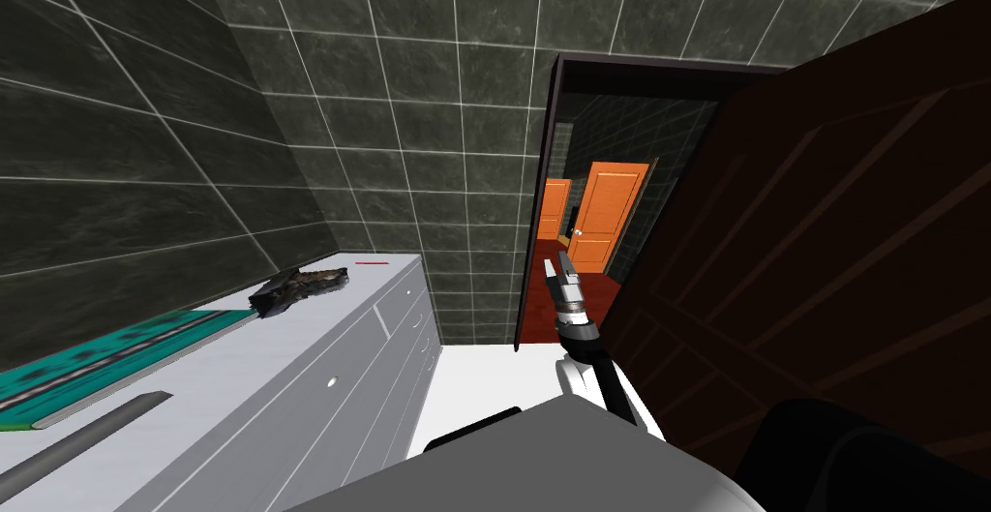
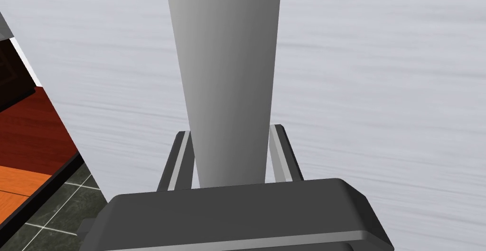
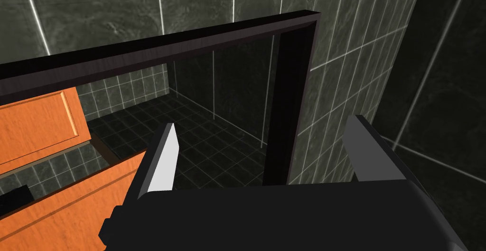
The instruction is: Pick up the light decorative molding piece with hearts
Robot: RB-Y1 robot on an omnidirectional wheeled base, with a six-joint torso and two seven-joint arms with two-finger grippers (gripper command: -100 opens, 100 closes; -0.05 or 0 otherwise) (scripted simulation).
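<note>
The L gripper (image 2: pixel 230 130) is closed on a long, plain light grey molding piece (image 2: pixel 225 72). Both fingers (image 2: pixel 280 153) press its two sides close to the near end, and the piece runs straight away from the hand. No hearts can be made out on the face that shows, so I take it for the task's thing by its colour and form only. Under it is the whitish counter top (image 2: pixel 379 72). Whether the piece lies on the top or is lifted from it, I cannot tell. In the head view the same grey strip shows near the front edge of the white drawer cabinet (image 1: pixel 377 361). Beside it, nearer to the tiled wall, lies a teal patterned strip (image 1: pixel 106 359), and a dark lumpy object (image 1: pixel 300 286) is further along the top. The R gripper (image 3: pixel 262 122) has its fingers spread wide w/ nothing between them; it points to the doorway, next to the open dark brown door (image 1: pixel 823 245). Judgement: the grasp step is made and the lift is in hand. The next move asks for a slow, straight rise. Because the grip sits at one end, the far end may droop or swing, e.g. against the teal strip, so the wrist should stay level.
</note>
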